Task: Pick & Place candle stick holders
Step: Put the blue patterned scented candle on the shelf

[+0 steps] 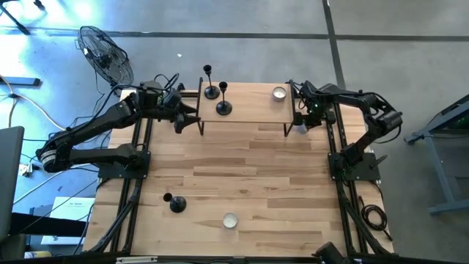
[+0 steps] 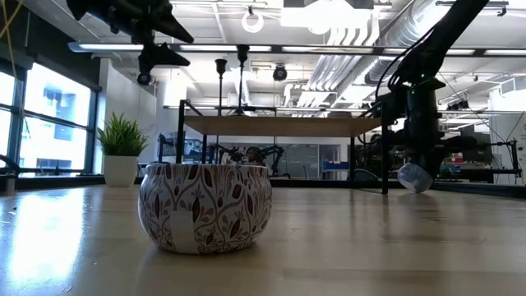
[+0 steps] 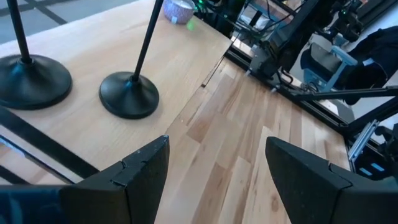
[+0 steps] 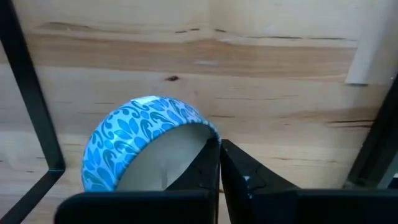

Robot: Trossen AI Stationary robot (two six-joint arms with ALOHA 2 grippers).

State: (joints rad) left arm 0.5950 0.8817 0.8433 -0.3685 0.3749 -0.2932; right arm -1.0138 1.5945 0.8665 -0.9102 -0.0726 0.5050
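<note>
A: Right gripper (image 4: 219,163) clamped on the rim of a blue-patterned cup (image 4: 140,134), hanging tilted beside the right leg of the raised shelf (image 1: 249,110), just off the table (image 1: 249,176).

B: Left gripper (image 3: 214,177)?

A: Fingers apart, holding nothing, at the shelf's left edge. Two tall holders (image 1: 218,97) stand on the shelf's left part, bases near each other; a tealight cup (image 1: 279,93) sits toward its right end.

B: Open room?

A: Wide bare middle. A third holder (image 1: 176,204) and a red-patterned cup (image 2: 204,206) lie near the front edge, well apart from both arms.
</note>
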